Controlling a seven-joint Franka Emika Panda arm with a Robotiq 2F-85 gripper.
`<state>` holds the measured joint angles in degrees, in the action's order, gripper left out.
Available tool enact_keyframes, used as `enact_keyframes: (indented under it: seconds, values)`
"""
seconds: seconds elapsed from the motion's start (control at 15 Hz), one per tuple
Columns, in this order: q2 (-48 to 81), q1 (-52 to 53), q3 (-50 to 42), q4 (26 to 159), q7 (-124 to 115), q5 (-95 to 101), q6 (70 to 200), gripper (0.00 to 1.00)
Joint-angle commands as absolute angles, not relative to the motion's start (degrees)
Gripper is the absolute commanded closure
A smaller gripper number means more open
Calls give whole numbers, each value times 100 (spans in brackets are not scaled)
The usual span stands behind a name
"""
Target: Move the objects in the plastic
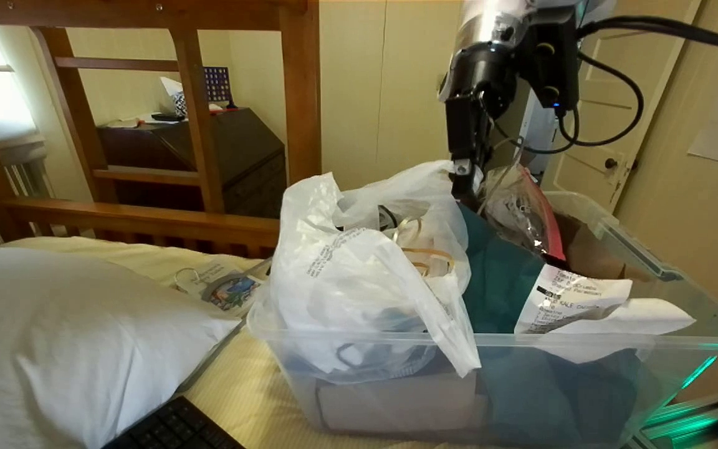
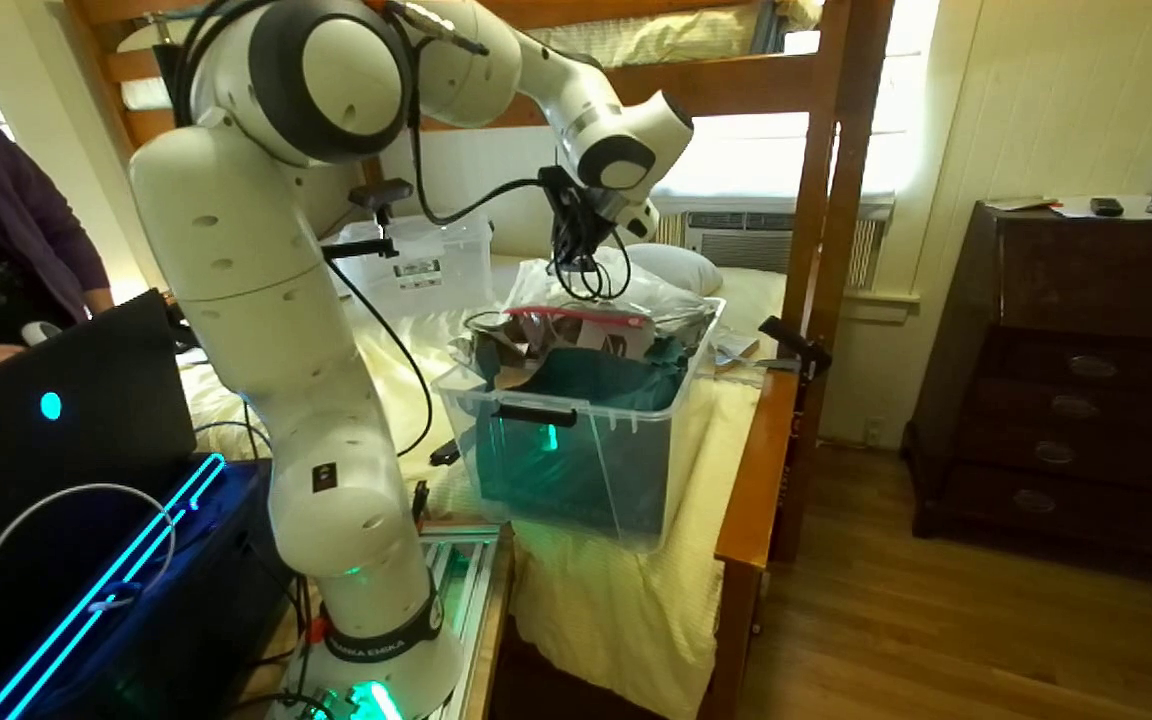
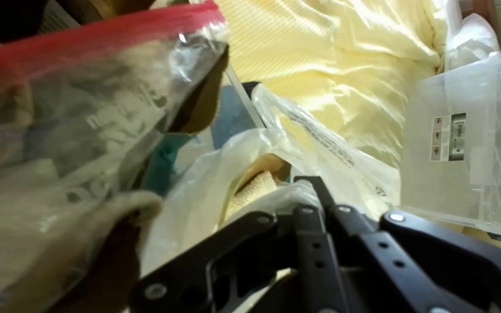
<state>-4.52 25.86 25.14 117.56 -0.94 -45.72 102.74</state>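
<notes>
Wrist view: hand jaws look drawn together, clamped on a fold of the white plastic bag. Bag's visibly loaded, sitting in one end of the clear tub, a handle draped over the rim. We read this as the grasp step, bag not yet out. Next should be a slow straight lift until we clear the tub wall; thin film could slip or tear. In our way: red-topped zip bag just beside the hand, teal fabric against our bag, receipt near. Outside, on the yellow surface: pillow, keyboard, second bin.
</notes>
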Motion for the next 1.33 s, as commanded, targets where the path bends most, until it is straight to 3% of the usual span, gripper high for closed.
enact_keyframes:
  seconds: [0.0,0.13,0.2,0.27,0.4,1.0,1.27]
  values:
    - [-78,2488,2459,11953,93,-4587,10010,100]
    - [102,2487,2467,11956,98,-4482,10005,98]
    - [138,2487,2467,11942,49,-4425,10000,73]
    - [106,2507,2483,11874,-82,-4361,9996,73]
    - [-84,2534,2499,11779,-459,-4025,9908,63]
    - [-907,2517,2761,10850,-1961,-1486,8835,1]
    - [-1014,2486,2919,10818,-2259,-682,9373,0]
